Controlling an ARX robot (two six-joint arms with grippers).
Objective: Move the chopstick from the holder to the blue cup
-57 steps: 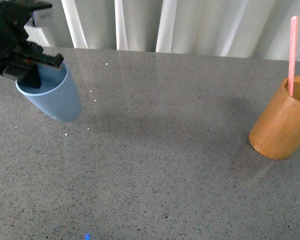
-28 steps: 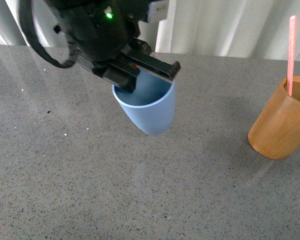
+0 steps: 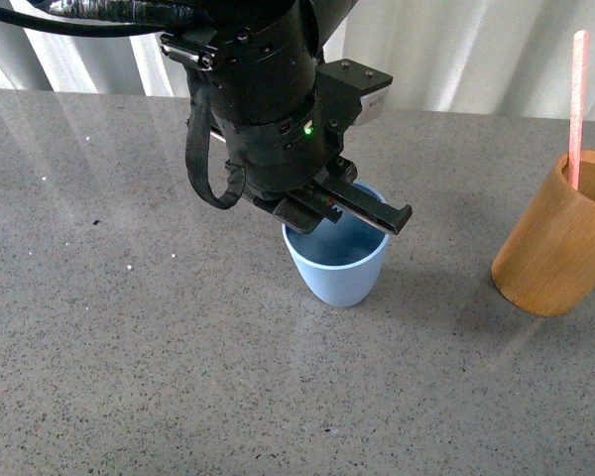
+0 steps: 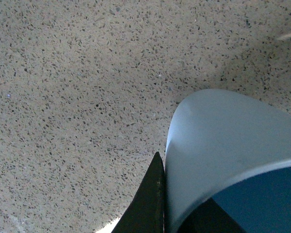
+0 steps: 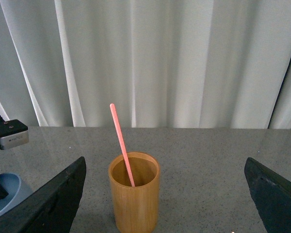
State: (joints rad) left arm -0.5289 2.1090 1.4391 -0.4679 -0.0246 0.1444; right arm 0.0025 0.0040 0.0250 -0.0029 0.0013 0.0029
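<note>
Left claw (image 3: 342, 210), pinching the rim of the blue plastic cup (image 3: 339, 266): one dark finger (image 4: 150, 208) flat against the outer wall, the other apparently inside. Carried across from the far left of the worktop (image 3: 159, 377) within the last second. Tilted and held clear of the surface half a second ago, now upright near the centre, base on or just above the stone (not decidable from these views). Nearer the holder (image 3: 553, 248) than before, though well short of touching it. Judged as the close of a repositioning step: receiving vessel brought within reach, transfer itself not yet begun.

Right claw (image 5: 165, 194), spread wide and empty, facing the holder from some way off. Pink chopstick (image 3: 578, 99) unmoved, leaning in the holder, lower end hidden inside.

Cup: smooth, matte, thin-walled, tapering to a narrower base, darker blue within. Holder: straight-sided cylinder, honey-coloured, probably bamboo, with a faint sheen. Chopstick: slender, straight, rounded at the tip. Worktop: grey speckled stone, polished enough to give soft reflections. Behind, white pleated curtain (image 5: 160, 63).
</note>
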